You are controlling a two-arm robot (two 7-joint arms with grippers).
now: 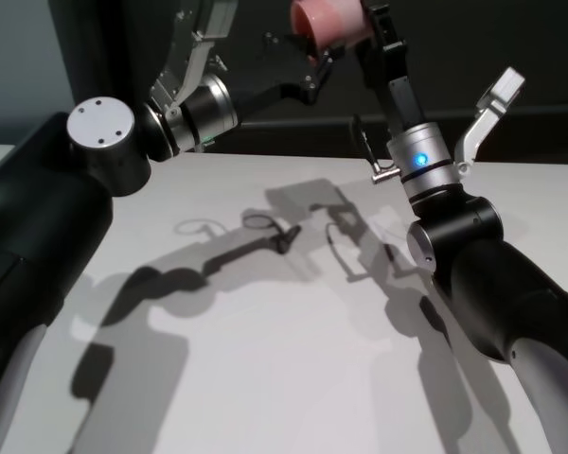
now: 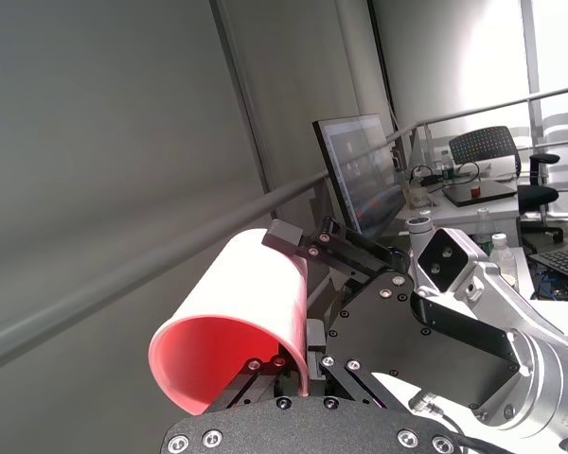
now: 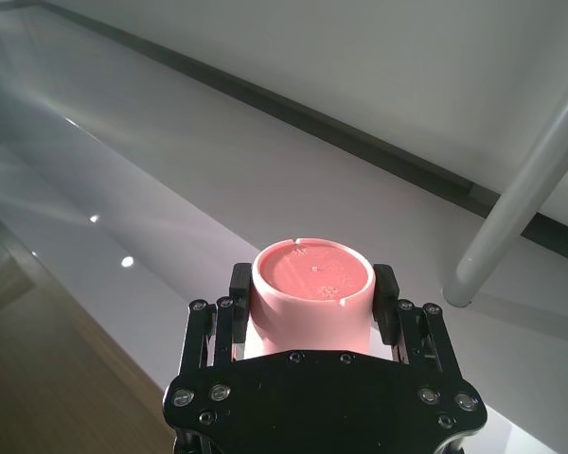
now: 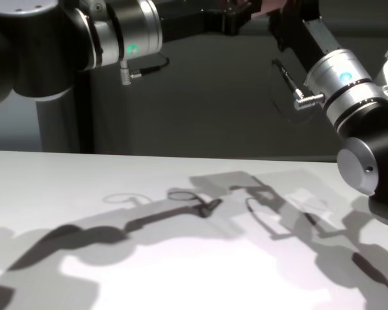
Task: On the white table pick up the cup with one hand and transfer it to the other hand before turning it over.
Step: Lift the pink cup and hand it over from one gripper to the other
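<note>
Bright overhead light throws dark, hard-edged arm shadows across the white table (image 1: 265,378). The background behind stays dim. Daylight glares through windows in the left wrist view. The pink cup (image 3: 312,293) appears sharp and unevenly lit.

Plain pink cup (image 1: 324,23); matte white table (image 1: 265,359).

Both arms crowd the cup (image 1: 324,23) above the white table (image 1: 265,359).
</note>
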